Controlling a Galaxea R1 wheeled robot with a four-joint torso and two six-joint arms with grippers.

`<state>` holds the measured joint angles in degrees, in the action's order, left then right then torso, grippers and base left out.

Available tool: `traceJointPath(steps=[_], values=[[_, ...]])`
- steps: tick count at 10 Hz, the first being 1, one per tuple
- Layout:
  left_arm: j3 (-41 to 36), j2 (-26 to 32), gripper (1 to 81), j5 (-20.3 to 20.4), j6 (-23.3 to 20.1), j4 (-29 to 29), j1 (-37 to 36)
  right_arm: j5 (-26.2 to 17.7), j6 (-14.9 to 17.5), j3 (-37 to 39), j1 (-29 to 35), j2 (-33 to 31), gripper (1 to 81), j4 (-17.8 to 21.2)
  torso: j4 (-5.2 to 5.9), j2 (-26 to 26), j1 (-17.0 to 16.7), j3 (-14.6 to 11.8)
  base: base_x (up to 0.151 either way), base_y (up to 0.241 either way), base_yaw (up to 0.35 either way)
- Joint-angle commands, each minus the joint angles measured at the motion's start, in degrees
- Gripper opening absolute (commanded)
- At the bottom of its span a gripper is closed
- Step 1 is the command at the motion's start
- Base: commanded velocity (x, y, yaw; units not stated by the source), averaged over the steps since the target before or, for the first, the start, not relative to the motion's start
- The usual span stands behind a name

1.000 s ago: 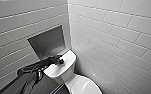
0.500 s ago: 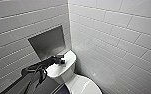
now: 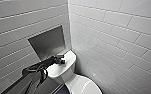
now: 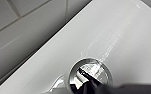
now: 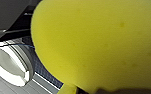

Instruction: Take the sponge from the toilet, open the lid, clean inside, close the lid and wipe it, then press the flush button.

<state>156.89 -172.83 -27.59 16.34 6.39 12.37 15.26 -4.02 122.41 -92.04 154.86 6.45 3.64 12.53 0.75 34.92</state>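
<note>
My left gripper is over the flat tank top of the toilet. In the left wrist view its dark tip looks pressed together to one point and touches the flush button, which is set in the tank top. The lid lies closed on the toilet. The sponge is off the toilet, in the air beside it, pinched by my right gripper.
</note>
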Motion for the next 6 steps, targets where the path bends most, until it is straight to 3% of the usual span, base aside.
traceJointPath(steps=[1,3,6], values=[[-1.32,1.95,1.0,-3.7,-0.08,-10.08,-13.11,-4.28,0.16,-1.57,-1.71,-1.45,1.0,-0.74,0.0,-0.02,0.0,0.0,0.0,0.0,0.0],[-1.5,4.85,1.0,-3.7,-0.25,-17.28,-16.36,-4.28,0.16,-2.71,-1.71,-2.25,1.0,-0.74,0.0,-0.02,0.02,0.0,0.0,0.0,0.0],[-10.11,11.18,1.0,-5.55,-0.25,-19.31,-16.54,-4.28,0.07,-2.89,-1.35,-2.51,1.0,-0.65,0.0,-0.02,0.02,0.02,0.0,0.0,0.0]])
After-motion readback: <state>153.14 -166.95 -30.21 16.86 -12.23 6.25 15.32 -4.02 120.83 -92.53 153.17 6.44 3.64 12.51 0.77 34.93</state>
